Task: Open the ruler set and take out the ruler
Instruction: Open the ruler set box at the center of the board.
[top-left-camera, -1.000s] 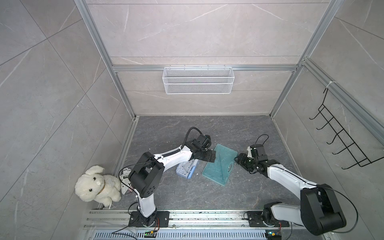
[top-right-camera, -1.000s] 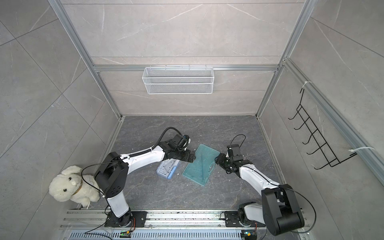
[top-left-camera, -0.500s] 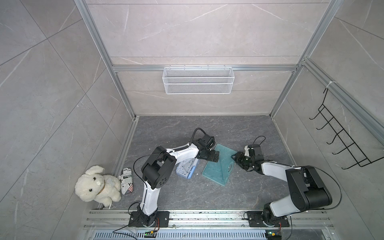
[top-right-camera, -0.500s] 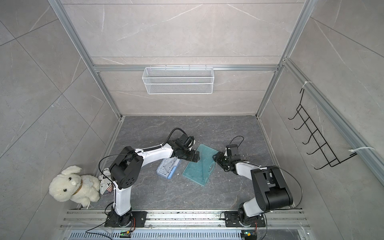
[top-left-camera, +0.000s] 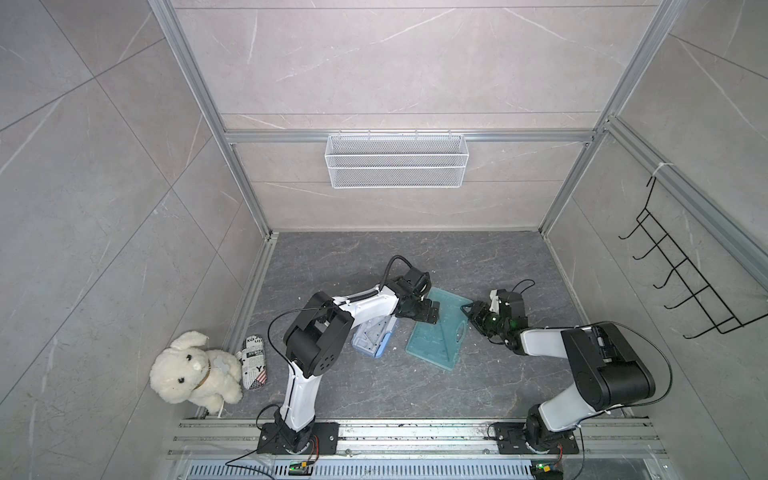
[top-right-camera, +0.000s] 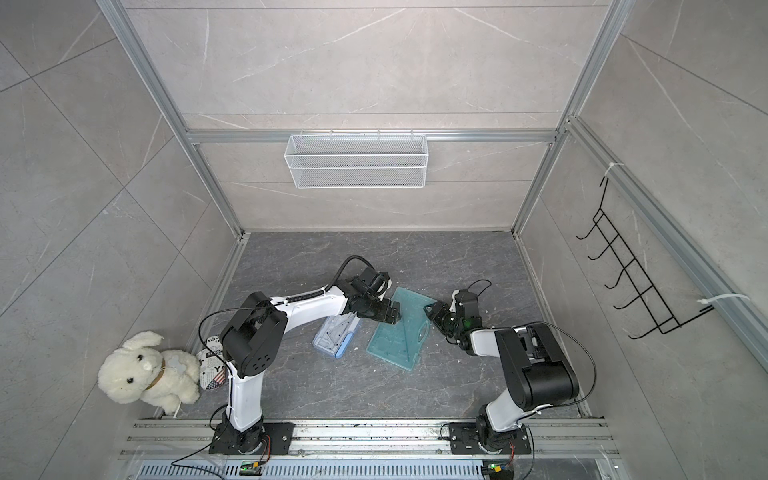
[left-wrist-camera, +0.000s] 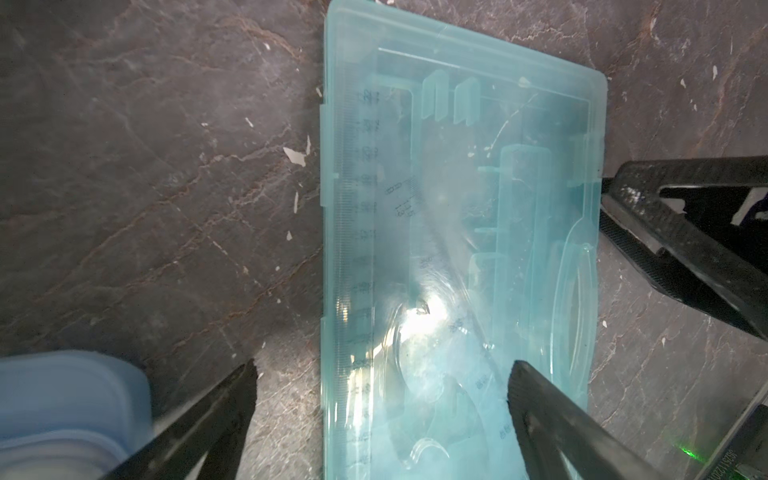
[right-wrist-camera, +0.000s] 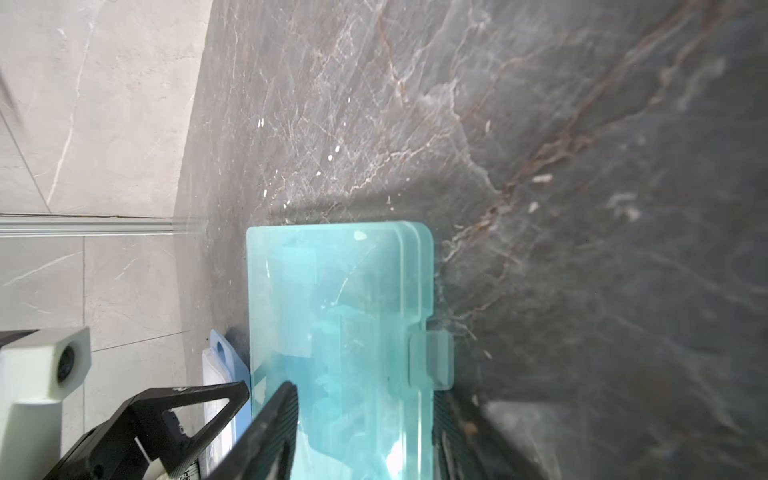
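Plush rabbit (top-left-camera: 193, 368) first, at your far left against the wall, with a patterned pouch (top-left-camera: 254, 362) just beside it. Moving right, you find a blue case (top-left-camera: 372, 337) lying flat on the dark floor (top-left-camera: 374, 390), partly hidden under the left arm.

Your left gripper (top-left-camera: 431, 312) comes next. Its jaws stand wide apart and hold nothing. In the left wrist view one finger (left-wrist-camera: 220, 411) is over bare floor and the other is over the lid, so the pair straddles a long edge of the ruler set (top-left-camera: 436, 334). That teal, see-through case lies flat near the middle of the floor, just right of the blue case, with its lid down. Through the lid you can make out the ruler (left-wrist-camera: 365, 199) lying along that long edge, inside the case.

On the right side, your right gripper (top-left-camera: 468, 311) straddles the case's latch edge. The right wrist view shows one finger (right-wrist-camera: 270, 424) over the lid and the other against the edge, just beside the latch tab (right-wrist-camera: 432, 361). Far right, a black hook rack (top-left-camera: 681, 286) hangs on the wall.
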